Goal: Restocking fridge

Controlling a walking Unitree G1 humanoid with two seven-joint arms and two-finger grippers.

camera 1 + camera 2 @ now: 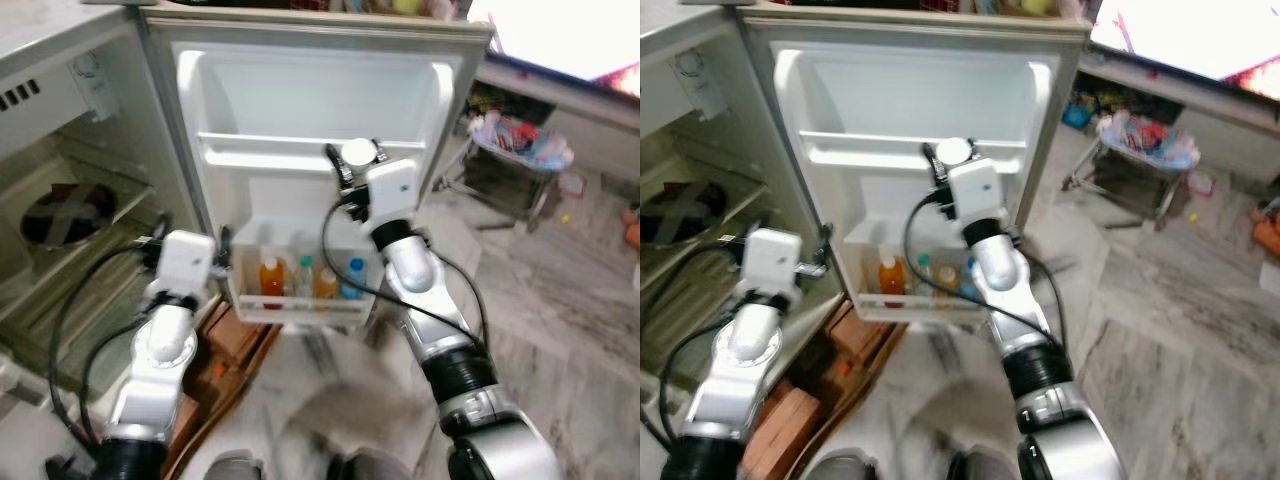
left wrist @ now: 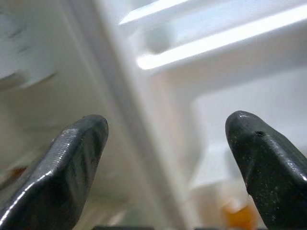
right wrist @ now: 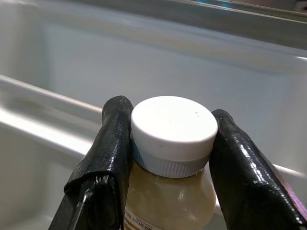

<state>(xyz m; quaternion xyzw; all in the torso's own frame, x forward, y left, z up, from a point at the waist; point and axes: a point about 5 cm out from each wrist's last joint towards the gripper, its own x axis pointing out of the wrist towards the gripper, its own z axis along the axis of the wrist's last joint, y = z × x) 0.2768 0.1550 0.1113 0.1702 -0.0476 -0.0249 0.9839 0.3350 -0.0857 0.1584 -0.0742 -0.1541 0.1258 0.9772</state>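
- the white fridge door [image 1: 300, 90] is swung wide open, and its lower white door bin [image 1: 300, 305] holds four bottles standing in a row: an orange juice bottle [image 1: 271, 277], a clear bottle with a teal cap [image 1: 304, 275], another orange-ish bottle [image 1: 326, 284] and a blue-capped bottle [image 1: 353, 278]
- right gripper [image 3: 168, 143] is up in front of the door's middle shelf rail [image 1: 270, 150], fingers [image 3: 108, 158] pinched on the neck of a white-capped bottle of pale tan liquid [image 3: 173, 129], one finger on each side just under the cap; in the head view you mostly just see the white cap [image 1: 357, 152] above the wrist
- left gripper [image 2: 168, 158] has its fingers spread wide with nothing between them, held near the hinge side of the door, beside the bin; an orange blur of one of the bottles sits past one fingertip
- the fridge body [image 1: 60, 230] to the robot's left is open too, with a dark round thing [image 1: 68, 213] on a wire shelf, too blurry to tell what
- pale marble-look tile floor [image 1: 560, 300], some reddish-brown boxes [image 1: 225, 350] on it under the door, and a metal-framed stool piled with colourful stuff [image 1: 520, 145] off to the right
- count: five bottles total (four in the bin, one held), two grippers
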